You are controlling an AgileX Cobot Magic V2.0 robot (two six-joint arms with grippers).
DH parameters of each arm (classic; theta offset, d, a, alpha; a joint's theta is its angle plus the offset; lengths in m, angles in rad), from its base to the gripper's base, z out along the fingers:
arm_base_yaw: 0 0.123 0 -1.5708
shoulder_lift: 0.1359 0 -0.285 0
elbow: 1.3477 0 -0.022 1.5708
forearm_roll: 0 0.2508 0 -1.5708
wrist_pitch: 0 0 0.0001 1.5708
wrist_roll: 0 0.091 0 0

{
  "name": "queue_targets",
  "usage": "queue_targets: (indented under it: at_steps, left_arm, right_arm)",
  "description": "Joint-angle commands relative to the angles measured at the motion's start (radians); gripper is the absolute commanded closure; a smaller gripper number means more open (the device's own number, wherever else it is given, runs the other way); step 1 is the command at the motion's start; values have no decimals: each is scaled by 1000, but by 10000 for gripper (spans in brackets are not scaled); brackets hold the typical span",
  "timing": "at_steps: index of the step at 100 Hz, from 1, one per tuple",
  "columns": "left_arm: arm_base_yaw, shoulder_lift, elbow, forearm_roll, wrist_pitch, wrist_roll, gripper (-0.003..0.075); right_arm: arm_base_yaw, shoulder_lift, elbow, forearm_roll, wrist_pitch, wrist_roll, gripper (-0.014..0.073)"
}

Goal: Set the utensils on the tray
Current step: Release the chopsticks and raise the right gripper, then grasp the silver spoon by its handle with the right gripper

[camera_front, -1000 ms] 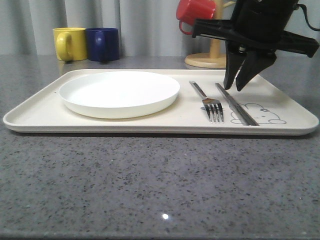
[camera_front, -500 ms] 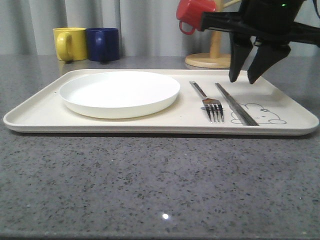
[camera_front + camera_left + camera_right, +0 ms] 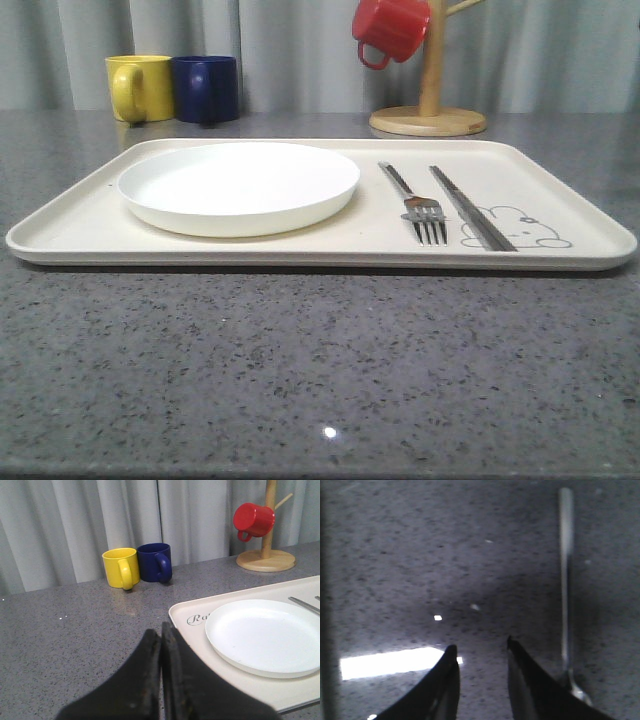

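The cream tray (image 3: 90,235) lies across the grey table. On it are the white plate (image 3: 240,180), a silver fork (image 3: 425,215) and a pair of metal sticks (image 3: 470,210) over the rabbit drawing. In the left wrist view my left gripper (image 3: 161,630) is shut with nothing in it, just off the tray (image 3: 190,630) corner near the plate (image 3: 265,635). In the blurred right wrist view my right gripper (image 3: 480,647) is open over bare grey table. A spoon (image 3: 565,555) lies on the table beside it, its lower end partly hidden by one finger.
A yellow mug (image 3: 140,87) and a blue mug (image 3: 207,88) stand behind the tray's far left corner. A red mug (image 3: 392,28) hangs on a wooden mug tree (image 3: 430,110) at the back right. Grey curtains close off the far side.
The right arm, which hung open over the sticks on the tray, rose and went out of the front view. Tray, plate, fork and sticks have not moved.
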Motion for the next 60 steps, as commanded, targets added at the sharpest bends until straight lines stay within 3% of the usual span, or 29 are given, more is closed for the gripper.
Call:
queue_targets:
  at_steps: [1,18,60]
  left_arm:
    - [-4,9,-26,-5,-81,-11,738]
    - [-4,9,-26,-5,-81,-11,738]
    - [-4,9,-26,-5,-81,-11,738]
  right_arm:
    - [-73,-45,-25,43,-21,-67,335]
    - [-121,-10,-25,92,-27,-150,335]
    - [-154,44,-25,28,-46,-153,335]
